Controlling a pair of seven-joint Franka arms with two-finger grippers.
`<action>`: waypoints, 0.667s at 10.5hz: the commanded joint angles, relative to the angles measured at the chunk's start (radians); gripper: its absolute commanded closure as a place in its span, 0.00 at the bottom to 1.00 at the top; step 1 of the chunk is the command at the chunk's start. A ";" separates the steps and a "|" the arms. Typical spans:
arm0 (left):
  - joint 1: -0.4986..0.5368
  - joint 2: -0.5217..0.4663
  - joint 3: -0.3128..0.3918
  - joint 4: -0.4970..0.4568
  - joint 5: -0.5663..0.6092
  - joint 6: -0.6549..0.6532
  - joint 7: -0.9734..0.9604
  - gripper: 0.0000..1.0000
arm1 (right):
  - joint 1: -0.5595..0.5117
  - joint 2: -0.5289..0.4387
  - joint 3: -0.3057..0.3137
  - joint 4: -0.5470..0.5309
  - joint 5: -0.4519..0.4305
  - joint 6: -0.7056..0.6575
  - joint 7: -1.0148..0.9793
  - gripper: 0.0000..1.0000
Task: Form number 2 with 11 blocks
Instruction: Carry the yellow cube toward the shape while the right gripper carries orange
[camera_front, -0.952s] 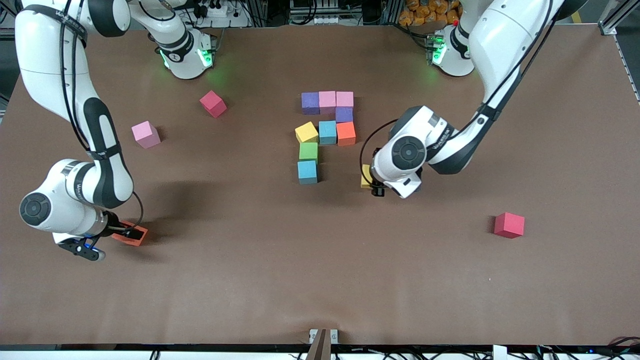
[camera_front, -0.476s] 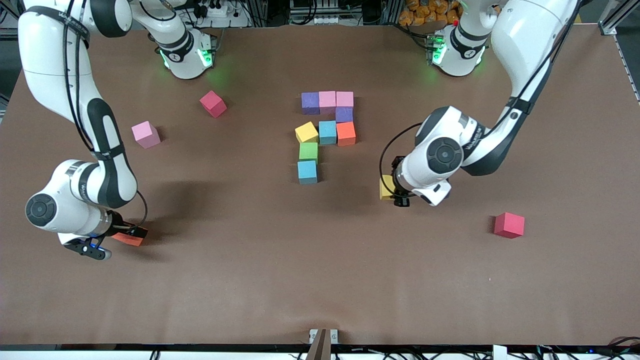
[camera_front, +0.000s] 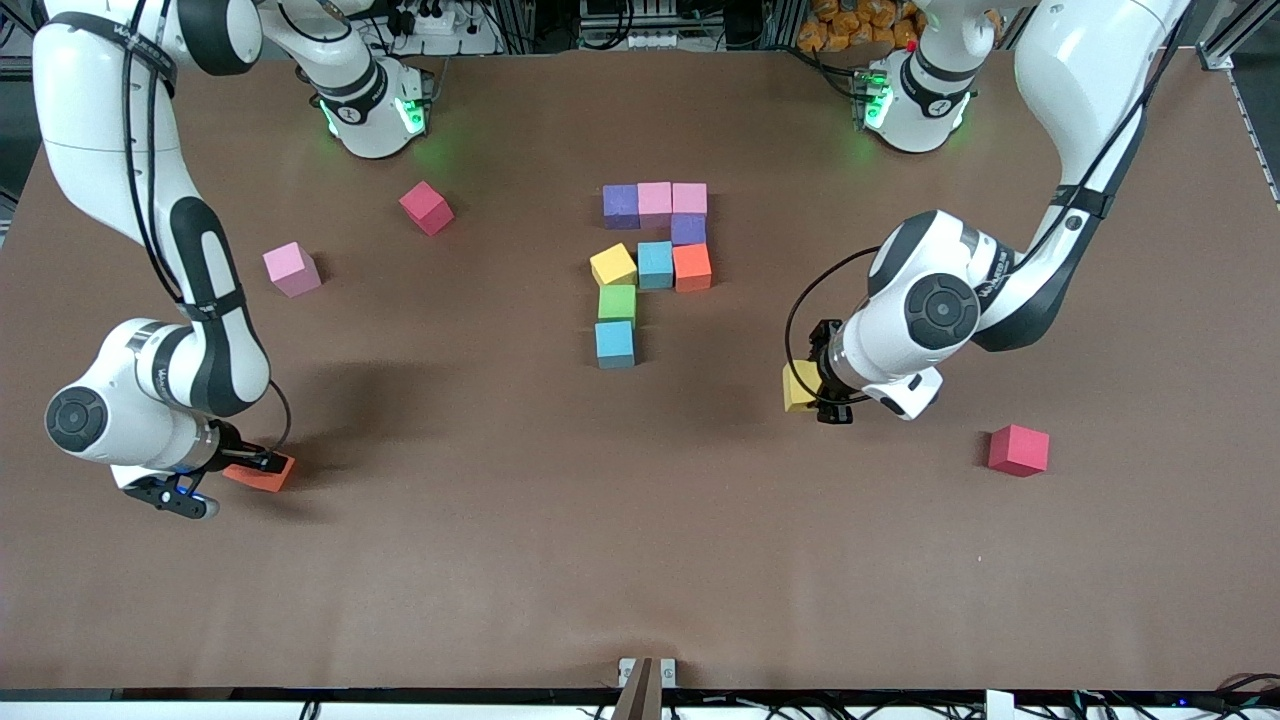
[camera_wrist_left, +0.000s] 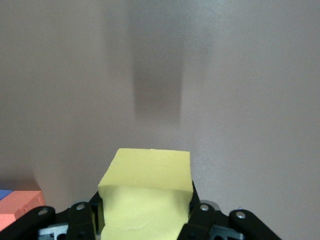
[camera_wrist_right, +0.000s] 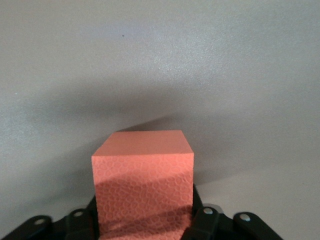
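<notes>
Since the earlier frames, left gripper (camera_front: 812, 395) with its yellow foam cube (camera_front: 798, 385) has shifted away from the block cluster toward the left arm's end of the table; right gripper (camera_front: 252, 464) is closing around the orange foam cube (camera_front: 262, 474) near the right arm's end.

Left gripper: pinching the yellow cube, held over bare brown table (camera_front: 640, 560). Right gripper: fingers closing towards the orange cube's sides; cannot tell whether that cube is touching the table.

Count of multicoloured cubes: 12. Purple 2, pink 3, yellow 2, sky-blue 2, orange 2, green 1. Crimson-red cubes: 2, one (camera_front: 426, 207) near the right arm's base, one (camera_front: 1018, 449) toward the left arm's end.

Partial digit (camera_front: 654, 270) at table centre, 9 cubes: row of purple, pink, pink; one purple below; row of yellow (slightly rotated), sky-blue, orange; green; sky-blue nearest the camera. Loose pink cube (camera_front: 291, 269) lies toward the right arm's end.

Hidden: both cubes at the grippers are partly covered by gripper bodies in the front view.
</notes>
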 joint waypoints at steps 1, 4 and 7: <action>0.014 -0.024 -0.018 -0.029 -0.013 0.009 0.007 0.62 | 0.003 -0.007 0.003 0.006 0.011 -0.006 -0.017 1.00; 0.033 -0.030 -0.035 -0.023 -0.040 0.009 0.011 0.62 | 0.065 -0.030 0.005 0.050 0.014 -0.073 0.011 1.00; 0.084 -0.029 -0.086 -0.023 -0.040 0.009 0.016 0.62 | 0.178 -0.039 0.006 0.106 0.015 -0.129 0.191 1.00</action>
